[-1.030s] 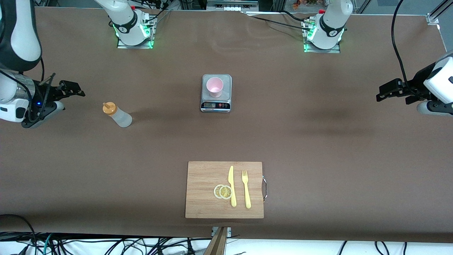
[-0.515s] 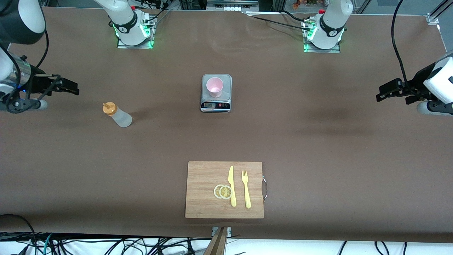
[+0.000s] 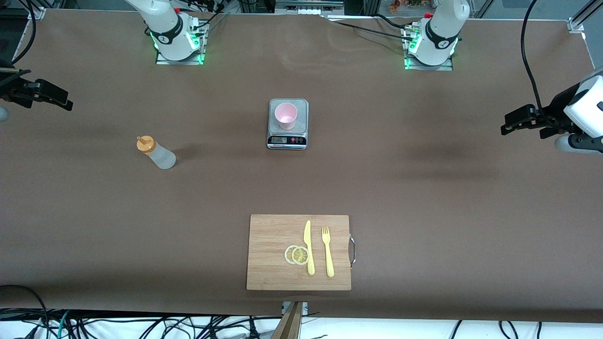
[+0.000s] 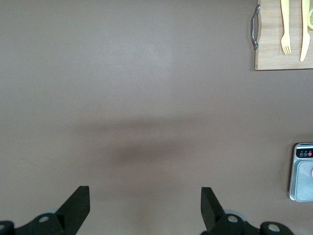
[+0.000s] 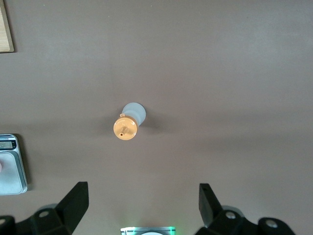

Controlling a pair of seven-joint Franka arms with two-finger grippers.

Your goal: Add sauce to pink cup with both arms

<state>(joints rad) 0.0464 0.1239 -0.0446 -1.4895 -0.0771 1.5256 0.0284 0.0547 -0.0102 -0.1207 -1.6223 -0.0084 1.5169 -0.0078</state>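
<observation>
While hanging over the table edge at 9 o'clock in the front view, holds nothing: right gripper, fingers spread wide. Same at 3 o'clock for the left gripper: spread wide, nothing between, over bare table.

From the right gripper outward: bottle at about 4 o'clock of it, upright on its base, orange cap on top, toward the right arm's end. Further on, at 2 o'clock of the bottle, cup upright on the scale, mid-table. Cannot tell whether sauce is already in the cup; cannot read the display. Fits both a bottle waiting to be picked up and a bottle set back after pouring.

Possible trouble, as a judgement only:
- Looks tall and narrow, so likely easy to topple: any low sweep of the right arm inward could knock the bottle over and roll it.
- Looks soft-walled: a hard pinch on the body could squirt sauce on the table.
- Looks light and perched on a small platform: a nudge from either gripper could tip the cup or push it off the scale.
- Well away at 6 o'clock, board with knife, fork and lemon slices: little danger there.
</observation>
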